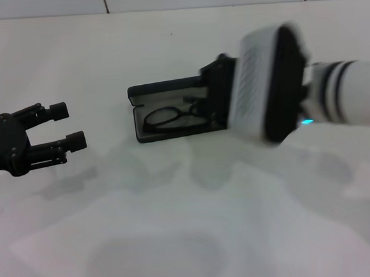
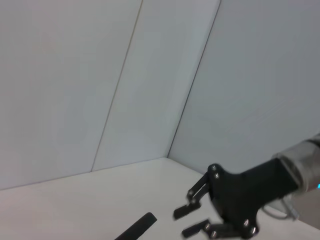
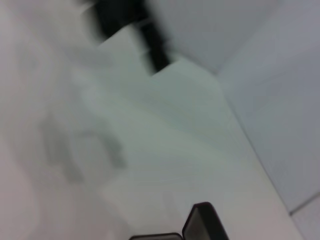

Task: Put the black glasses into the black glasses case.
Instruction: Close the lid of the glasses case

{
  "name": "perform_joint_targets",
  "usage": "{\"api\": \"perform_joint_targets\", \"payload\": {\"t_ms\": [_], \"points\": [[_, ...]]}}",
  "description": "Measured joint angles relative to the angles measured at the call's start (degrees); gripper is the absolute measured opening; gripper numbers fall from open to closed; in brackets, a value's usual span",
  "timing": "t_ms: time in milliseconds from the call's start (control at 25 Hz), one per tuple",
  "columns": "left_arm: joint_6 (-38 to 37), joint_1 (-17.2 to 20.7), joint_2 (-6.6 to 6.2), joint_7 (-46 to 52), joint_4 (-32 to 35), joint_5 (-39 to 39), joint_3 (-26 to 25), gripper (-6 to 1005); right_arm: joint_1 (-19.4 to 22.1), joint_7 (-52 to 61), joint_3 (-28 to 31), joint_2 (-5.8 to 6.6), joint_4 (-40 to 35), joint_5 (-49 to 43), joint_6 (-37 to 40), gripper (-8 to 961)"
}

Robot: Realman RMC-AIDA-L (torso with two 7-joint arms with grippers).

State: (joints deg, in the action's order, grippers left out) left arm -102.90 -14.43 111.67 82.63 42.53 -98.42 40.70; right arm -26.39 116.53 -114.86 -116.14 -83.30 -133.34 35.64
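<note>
We find the black glasses lying inside the open black glasses case, the right gripper over its right end, jaws nearly closed, the left gripper parked apart and spread; next we judge withdrawal and lid closing.

A white table meets pale panelled walls.

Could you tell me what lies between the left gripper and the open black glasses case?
Nothing: in the head view only bare white table separates the left gripper from the rectangular black glasses case.
</note>
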Motion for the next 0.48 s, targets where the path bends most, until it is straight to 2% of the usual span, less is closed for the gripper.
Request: {"api": "perform_joint_targets", "payload": {"t_ms": [240,320,360,400,480], "points": [[-0.03,-0.24,0.13,-0.27,0.07,-0.5,-0.01,888,3.82,-2.49,18.14,0.26,0.11,18.21,15.34,235],[0.0,-0.77,0.22,-0.39,0.08,-0.52,0.0,888,5.18,-5.92,25.88,0.26,3.12,25.94,22.39,258],[0.04,-1.01,0.26,-0.43,0.09,-0.57,0.0,888,6.01,-9.65,31.67,0.3,6.41,31.9,28.4,269],[0.12,-1.32,0.29,-0.48,0.09,-0.64,0.0,888,6.31,-11.12,33.64,0.35,7.73,33.71,30.43,280],[0.34,-1.89,0.34,-0.54,0.1,-0.99,0.05,887,6.89,-16.71,41.53,0.59,13.69,39.64,39.01,303]]}}
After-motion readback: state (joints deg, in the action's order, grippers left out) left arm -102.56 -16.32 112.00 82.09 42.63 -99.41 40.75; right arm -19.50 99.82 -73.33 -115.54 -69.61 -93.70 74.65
